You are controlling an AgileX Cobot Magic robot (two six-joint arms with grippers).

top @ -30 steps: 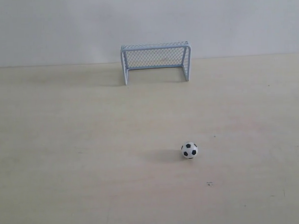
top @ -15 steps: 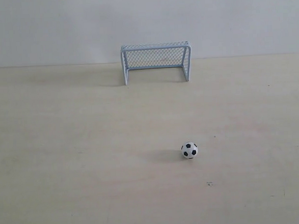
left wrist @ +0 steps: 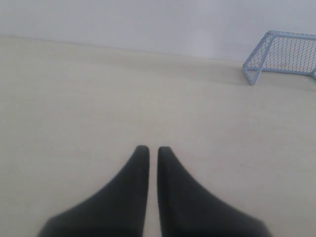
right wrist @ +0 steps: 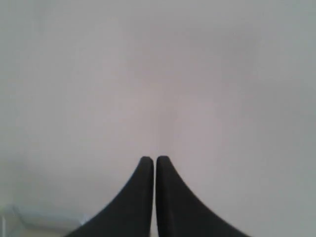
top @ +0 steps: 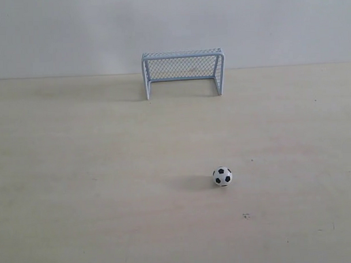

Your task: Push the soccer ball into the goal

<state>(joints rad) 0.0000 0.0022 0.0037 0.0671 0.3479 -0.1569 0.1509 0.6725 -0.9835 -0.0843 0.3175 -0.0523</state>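
On the desk (top: 79, 169), in the exterior view, the ball (top: 222, 176) lies in the open in the near part of the surface, a little right of centre. The goal (top: 182, 52) stands at the far edge of the desk, against the wall (top: 171, 22), with its open mouth facing the ball. The two are well apart, with only bare desk between them.

Status of the task: not started, as far as these views show. The ball is outside the goal and nothing touches it. Neither of my arms appears in the exterior view.

Left tool (left wrist: 153, 150): fingers drawn almost together, a thin slit between the tips, pinching nothing. Its camera looks over bare desk, with one corner of the goal (left wrist: 284, 54) at the edge of its view. The ball is not in that view.

Right tool (right wrist: 155, 160): fingers pressed together, pinching nothing. Its camera shows a blurred pale wall, with part of the goal at the lower left and no ball.

Remaining work, as I judge it: the whole task. I must bring one tool down behind the ball, on the side away from the goal. I must then push the ball up the desk, angled slightly left, until it passes between the posts.
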